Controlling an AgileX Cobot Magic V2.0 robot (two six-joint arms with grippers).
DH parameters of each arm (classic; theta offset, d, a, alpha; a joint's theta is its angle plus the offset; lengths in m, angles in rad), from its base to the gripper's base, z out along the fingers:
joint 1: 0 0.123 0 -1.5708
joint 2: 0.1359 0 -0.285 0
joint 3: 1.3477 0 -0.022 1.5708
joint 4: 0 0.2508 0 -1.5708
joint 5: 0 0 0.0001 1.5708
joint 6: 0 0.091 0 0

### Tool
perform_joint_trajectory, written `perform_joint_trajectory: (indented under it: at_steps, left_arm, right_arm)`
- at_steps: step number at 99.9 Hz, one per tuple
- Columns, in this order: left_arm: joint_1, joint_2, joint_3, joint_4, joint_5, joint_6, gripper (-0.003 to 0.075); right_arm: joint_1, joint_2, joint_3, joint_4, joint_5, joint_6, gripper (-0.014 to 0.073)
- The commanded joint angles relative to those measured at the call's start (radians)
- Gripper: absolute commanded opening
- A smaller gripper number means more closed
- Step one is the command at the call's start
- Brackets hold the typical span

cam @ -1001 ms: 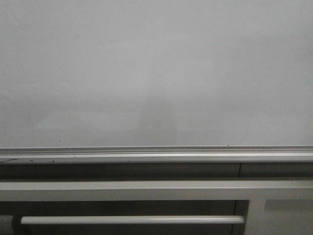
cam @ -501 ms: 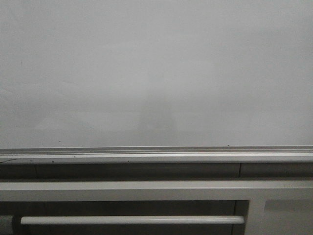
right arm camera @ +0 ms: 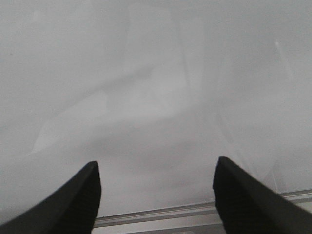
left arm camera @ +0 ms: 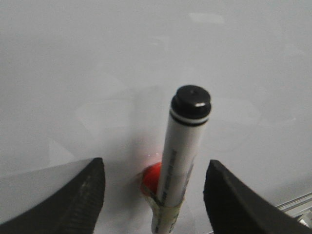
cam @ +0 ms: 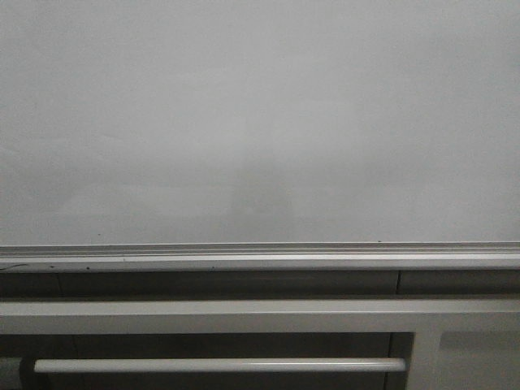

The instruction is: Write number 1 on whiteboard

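Pale grey-white and glossy, the whiteboard (cam: 260, 122) fills most of the front view, edged below by a silver rail (cam: 260, 253), with a white bar (cam: 219, 365) and frame panels lower down. No dark stroke is seen on the board in any view, so the number 1 is judged not yet written. In the left wrist view a marker (left arm camera: 180, 161), white-barrelled with a black end cap toward the camera and a red part near its base, stands between the fingers of the left gripper (left arm camera: 155, 195); the jaws are spread wide and clear of the barrel, and how the marker is fixed cannot be told. The right gripper (right arm camera: 156, 195) is also spread wide and holds nothing. The step in hand is judged to be the approach. Next, the writing tip must be brought to the board and drawn in one short vertical line.
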Motion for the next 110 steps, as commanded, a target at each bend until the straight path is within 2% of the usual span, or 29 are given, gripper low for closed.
perform_joint_trajectory:
  at_steps: [1, 12, 28, 48, 70, 89, 110]
  left_arm:
    - [0.003, 0.008, -0.034, -0.045, -0.040, 0.009, 0.0419]
    - [0.003, 0.008, -0.034, -0.165, -0.017, 0.009, 0.0419]
    - [0.003, 0.008, -0.034, -0.196, -0.025, 0.009, 0.0419]
    - [0.003, 0.006, -0.034, -0.180, 0.019, 0.038, 0.0419]
    - [0.003, -0.051, -0.032, -0.084, 0.015, 0.040, 0.0416]
    - [0.003, -0.076, -0.021, -0.060, 0.029, 0.033, 0.0338]
    - [0.003, -0.076, -0.001, -0.032, 0.027, 0.014, 0.0336]
  right_arm:
    - [-0.002, 0.014, -0.036, 0.019, -0.073, -0.010, 0.0447]
    - [-0.002, 0.014, -0.036, 0.019, -0.073, -0.010, 0.0447]
    - [-0.002, 0.014, -0.036, 0.019, -0.073, -0.010, 0.0447]
    - [-0.002, 0.014, -0.036, 0.019, -0.073, -0.010, 0.0447]
    - [-0.002, 0.014, -0.036, 0.019, -0.073, -0.010, 0.0447]
    - [-0.002, 0.014, -0.036, 0.019, -0.073, -0.010, 0.0447]
    - [-0.002, 0.014, -0.036, 0.019, -0.073, -0.010, 0.0447]
